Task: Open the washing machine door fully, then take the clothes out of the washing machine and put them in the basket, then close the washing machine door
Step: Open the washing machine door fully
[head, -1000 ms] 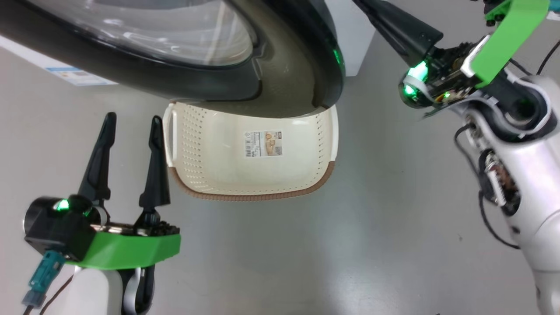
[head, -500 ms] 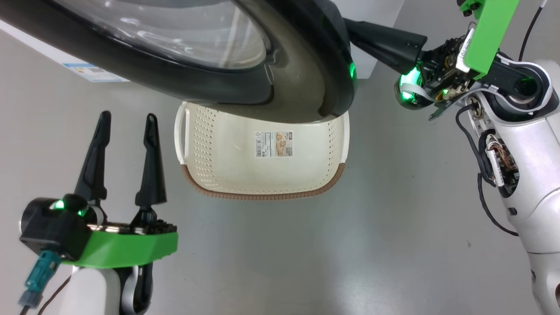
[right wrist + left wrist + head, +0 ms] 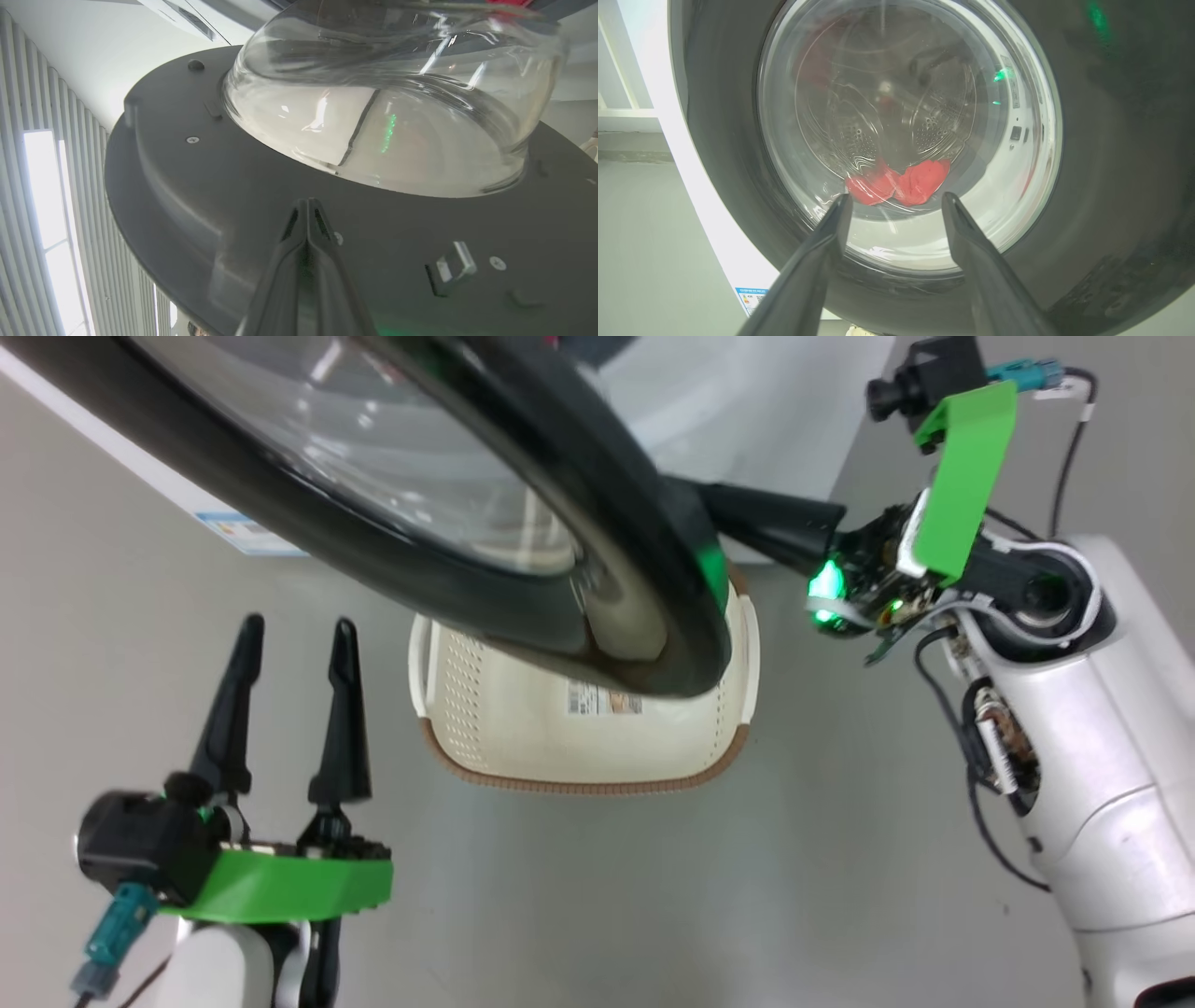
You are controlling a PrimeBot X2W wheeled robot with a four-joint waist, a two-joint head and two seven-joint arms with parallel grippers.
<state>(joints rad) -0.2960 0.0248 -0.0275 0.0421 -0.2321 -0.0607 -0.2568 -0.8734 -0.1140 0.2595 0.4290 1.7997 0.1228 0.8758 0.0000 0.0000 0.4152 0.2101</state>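
- Smooth grey floor (image 3: 597, 896), glossy, faint reflections.
- Cream-white perforated plastic basket w/ brown woven-look rim (image 3: 579, 786) sits upright on it, barcode sticker (image 3: 602, 700) on base.
- White boxy washing machine (image 3: 775, 411) stands just behind basket.

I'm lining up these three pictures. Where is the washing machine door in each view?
Head view: the door sweeps from the upper left to the centre, above the basket.
Left wrist view: the door shows its outer face across most of the picture.
Right wrist view: the door shows its grey inner face across the middle and bottom.
Shared landmark: the glass window.
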